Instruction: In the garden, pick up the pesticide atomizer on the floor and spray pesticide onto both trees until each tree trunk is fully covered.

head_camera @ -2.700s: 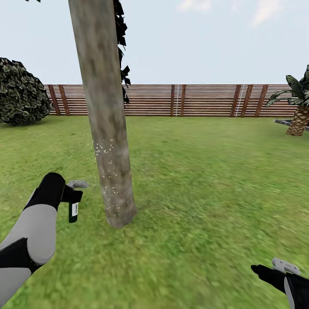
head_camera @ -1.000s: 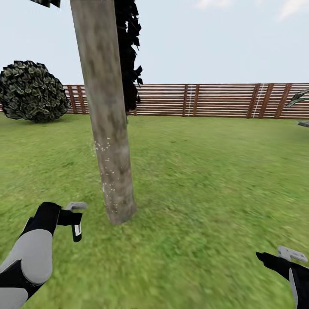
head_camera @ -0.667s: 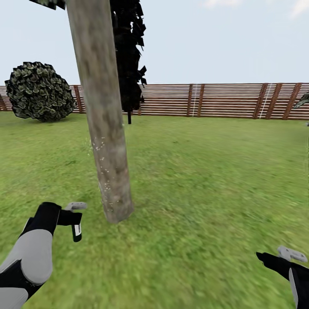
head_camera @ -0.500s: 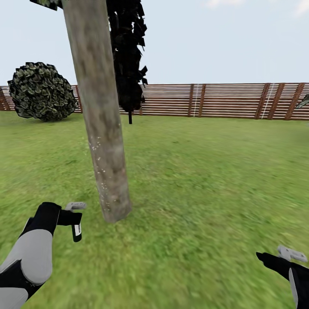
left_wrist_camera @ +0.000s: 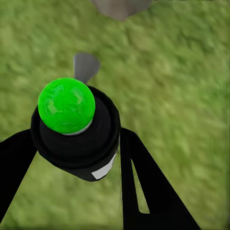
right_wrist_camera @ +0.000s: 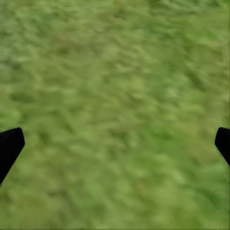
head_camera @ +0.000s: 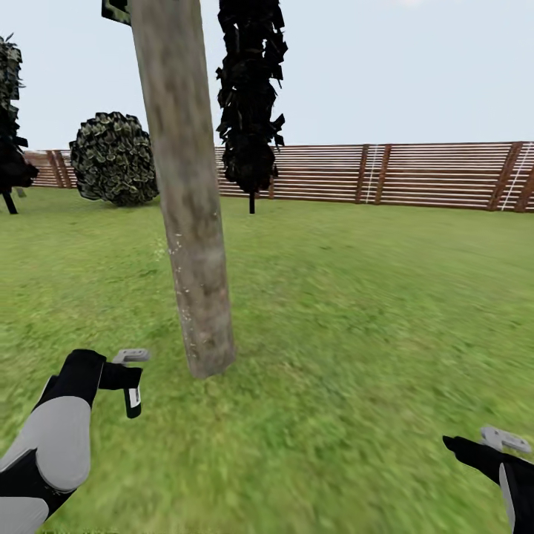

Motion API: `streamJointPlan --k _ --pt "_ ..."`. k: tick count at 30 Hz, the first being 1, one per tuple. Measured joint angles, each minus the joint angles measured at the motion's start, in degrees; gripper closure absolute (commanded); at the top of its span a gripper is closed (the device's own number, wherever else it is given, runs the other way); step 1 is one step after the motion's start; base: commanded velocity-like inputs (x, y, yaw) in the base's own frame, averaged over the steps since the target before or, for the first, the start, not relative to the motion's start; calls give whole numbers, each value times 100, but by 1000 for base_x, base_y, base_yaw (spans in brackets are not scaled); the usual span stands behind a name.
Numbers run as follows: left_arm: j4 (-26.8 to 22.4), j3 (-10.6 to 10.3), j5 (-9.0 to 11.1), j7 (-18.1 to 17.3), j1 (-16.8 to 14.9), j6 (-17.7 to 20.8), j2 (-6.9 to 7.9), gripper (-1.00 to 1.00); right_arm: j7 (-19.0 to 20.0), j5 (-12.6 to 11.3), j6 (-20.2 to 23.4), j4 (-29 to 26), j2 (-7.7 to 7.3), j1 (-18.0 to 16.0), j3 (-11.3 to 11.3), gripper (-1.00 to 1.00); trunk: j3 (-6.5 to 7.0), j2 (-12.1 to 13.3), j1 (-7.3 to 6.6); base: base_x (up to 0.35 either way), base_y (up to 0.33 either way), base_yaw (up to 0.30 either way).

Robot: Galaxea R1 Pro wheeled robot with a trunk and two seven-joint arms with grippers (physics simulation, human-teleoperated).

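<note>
A thick grey-brown tree trunk rises from the grass just ahead, left of centre, with fine white pesticide specks on its lower bark. My left gripper is shut on the pesticide atomizer, a small black sprayer with a pale strip, held low and left of the trunk's base. In the left wrist view the atomizer shows a round green cap between the black fingers, and the trunk's foot lies beyond. My right gripper hangs open over grass at the lower right, its fingertips wide apart.
A brown slat fence closes the lawn at the back. A dark thin-trunked conifer stands behind the trunk, a round bush further left, another dark conifer at the left edge. Open grass stretches to the right.
The whole view has swung left, so trunk, bush and fence slid right in the picture. My left gripper with the atomizer dropped lower early on, then held still. The right arm kept its place.
</note>
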Motion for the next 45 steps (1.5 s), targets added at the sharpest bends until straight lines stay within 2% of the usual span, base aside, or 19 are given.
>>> streamJointPlan --k 7,20,27,45 --pt "1 0 -1 2 -1 -1 -1 100 0 2 1 -2 -1 1 0 -100 0 0 0 150 -318 43" --pt "3 35 8 0 0 0 -8 100 0 4 0 0 0 0 0 -100 0 0 0 153 -318 254" --pt "8 42 8 2 -1 -1 -25 100 -1 4 1 -3 -1 2 0 -100 0 0 0 144 -318 50" --pt "-20 30 -5 5 -1 0 -63 100 0 1 1 -2 -1 1 -8 -100 0 0 1 17 -324 225"
